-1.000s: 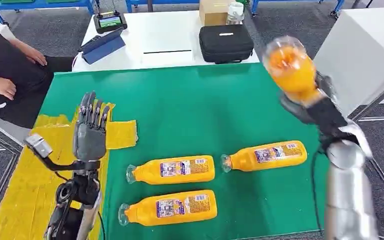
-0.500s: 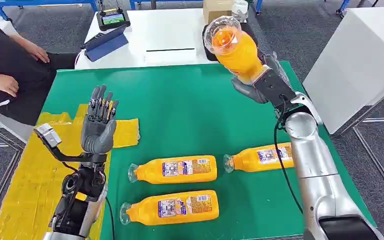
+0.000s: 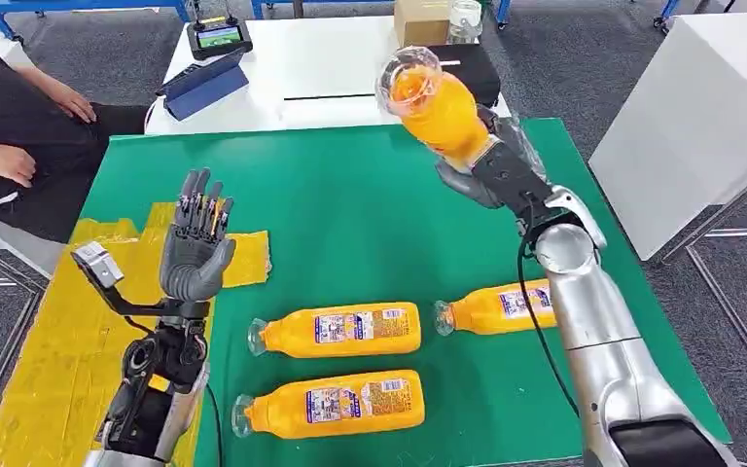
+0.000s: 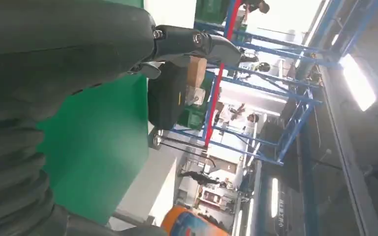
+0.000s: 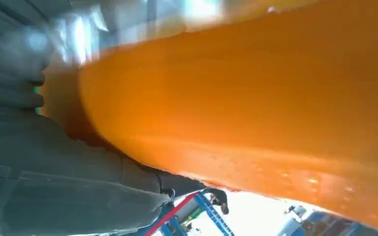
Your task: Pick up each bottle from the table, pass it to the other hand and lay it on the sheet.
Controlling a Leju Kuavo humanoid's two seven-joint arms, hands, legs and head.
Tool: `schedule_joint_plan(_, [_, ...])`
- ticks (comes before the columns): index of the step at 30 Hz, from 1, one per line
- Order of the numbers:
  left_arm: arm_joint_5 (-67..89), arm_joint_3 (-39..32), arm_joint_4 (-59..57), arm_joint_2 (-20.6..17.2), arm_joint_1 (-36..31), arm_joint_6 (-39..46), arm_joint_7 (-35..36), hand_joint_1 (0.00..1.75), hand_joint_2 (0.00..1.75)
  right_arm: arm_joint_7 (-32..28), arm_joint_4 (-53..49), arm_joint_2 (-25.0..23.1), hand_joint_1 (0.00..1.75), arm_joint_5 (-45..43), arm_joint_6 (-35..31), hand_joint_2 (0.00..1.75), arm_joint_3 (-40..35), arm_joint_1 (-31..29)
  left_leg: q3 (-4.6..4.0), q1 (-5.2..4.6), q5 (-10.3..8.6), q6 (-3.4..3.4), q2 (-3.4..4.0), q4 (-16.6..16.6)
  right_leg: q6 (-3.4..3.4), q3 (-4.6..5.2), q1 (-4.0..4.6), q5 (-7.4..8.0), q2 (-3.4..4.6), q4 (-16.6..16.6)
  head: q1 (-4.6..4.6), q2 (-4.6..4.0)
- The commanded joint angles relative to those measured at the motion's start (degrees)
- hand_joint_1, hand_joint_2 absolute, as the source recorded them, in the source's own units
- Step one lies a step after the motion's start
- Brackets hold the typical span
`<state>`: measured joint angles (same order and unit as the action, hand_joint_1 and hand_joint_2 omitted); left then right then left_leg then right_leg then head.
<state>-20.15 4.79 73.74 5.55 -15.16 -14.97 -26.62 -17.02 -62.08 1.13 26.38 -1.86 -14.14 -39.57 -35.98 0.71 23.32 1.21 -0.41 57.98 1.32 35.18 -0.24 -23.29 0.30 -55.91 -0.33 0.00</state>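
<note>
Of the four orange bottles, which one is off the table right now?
The bottle gripped in the right hand, raised above the green mat's far edge. The other three lie on their sides on the mat.

Silver arms (image 3: 593, 331) are ending in dark grey hands (image 3: 195, 255), black cables (image 3: 535, 311) trailing along them.

The right robot hand (image 3: 494, 165), arm raised and reaching forward, grips a bottle (image 3: 435, 101); the left robot hand (image 3: 195, 249) stands upright, fingers apart, holding nothing.
</note>
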Motion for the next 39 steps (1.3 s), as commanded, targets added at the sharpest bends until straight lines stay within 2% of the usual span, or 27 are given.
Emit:
schedule_joint_plan(1, [-0.8,3.1,-5.2,-0.7,-3.7,-0.3,0.4,0.00,1.75,1.2,16.4,-7.7,1.75,2.9,-6.4,1.75,-4.3,-7.1,0.37,-0.08,0.13,-0.06,0.39,0.0,-0.05,-0.22,-0.06,-0.04,0.31,-0.1,0.02,0.00])
schedule_joint_plan(4, [-1.2,3.2,-4.9,-0.8,-3.5,-0.1,0.4,0.00,1.75,0.9,17.4,-7.8,1.75,2.6,-6.4,1.75,-4.4,-7.6,0.19,-0.05,0.05,-0.03,0.23,0.0,-0.03,-0.10,-0.04,-0.03,0.10,0.0,0.00,0.00])
schedule_joint_plan(12, [-2.1,4.7,-2.3,-0.5,-2.8,1.1,1.4,0.00,1.75,0.9,25.4,-15.0,1.75,4.0,-8.0,1.75,-7.3,-10.3,0.15,-0.05,0.07,-0.05,0.41,0.0,-0.04,-0.02,-0.04,-0.03,0.29,-0.1,0.00,0.00])
schedule_joint_plan(14, [-2.1,4.7,-2.3,-0.5,-2.8,1.1,1.4,0.00,1.75,0.9,25.4,-15.0,1.75,4.0,-8.0,1.75,-7.3,-10.3,0.31,-0.07,0.13,-0.09,0.34,0.0,-0.08,-0.16,-0.05,-0.14,0.19,-0.2,0.02,0.00])
schedule_joint_plan(16, [-2.1,4.7,-2.4,-0.6,-2.9,1.2,1.4,0.00,1.75,0.8,25.6,-14.8,1.75,3.9,-8.0,1.75,-7.4,-10.4,0.02,-0.03,-0.02,-0.03,0.13,0.0,-0.03,0.08,-0.02,-0.02,0.02,-0.1,0.02,0.00])
schedule_joint_plan(29, [-2.4,4.8,-3.0,-0.4,-3.7,2.1,1.4,0.00,1.75,-0.3,26.3,-15.7,1.75,3.4,-7.0,1.75,-9.0,-9.6,0.24,-0.04,0.06,-0.07,0.11,0.0,-0.05,-0.17,-0.03,-0.14,-0.04,-0.1,0.02,0.00])
schedule_joint_plan(30, [-2.4,4.8,-3.0,-0.4,-3.7,2.1,1.4,0.00,1.75,-0.3,26.3,-15.7,1.75,3.4,-7.0,1.75,-9.0,-9.6,0.02,-0.02,-0.03,-0.05,0.13,0.0,-0.03,0.07,-0.01,-0.02,0.02,-0.1,0.02,0.00])
schedule_joint_plan(36, [-2.5,5.0,-3.4,-0.3,-3.9,2.0,1.4,0.00,1.75,-0.2,26.5,-16.0,1.75,3.3,-6.9,1.75,-9.2,-9.5,0.03,-0.03,-0.03,-0.04,0.09,0.0,-0.02,0.05,-0.02,-0.04,-0.02,-0.1,0.02,0.00])
schedule_joint_plan(39, [-2.5,5.0,-3.4,-0.3,-3.9,2.0,1.4,0.00,1.75,-0.2,26.5,-16.0,1.75,3.3,-6.9,1.75,-9.2,-9.5,0.25,-0.04,0.08,-0.06,0.12,0.1,-0.03,-0.17,-0.02,-0.15,-0.03,-0.1,0.02,0.00])
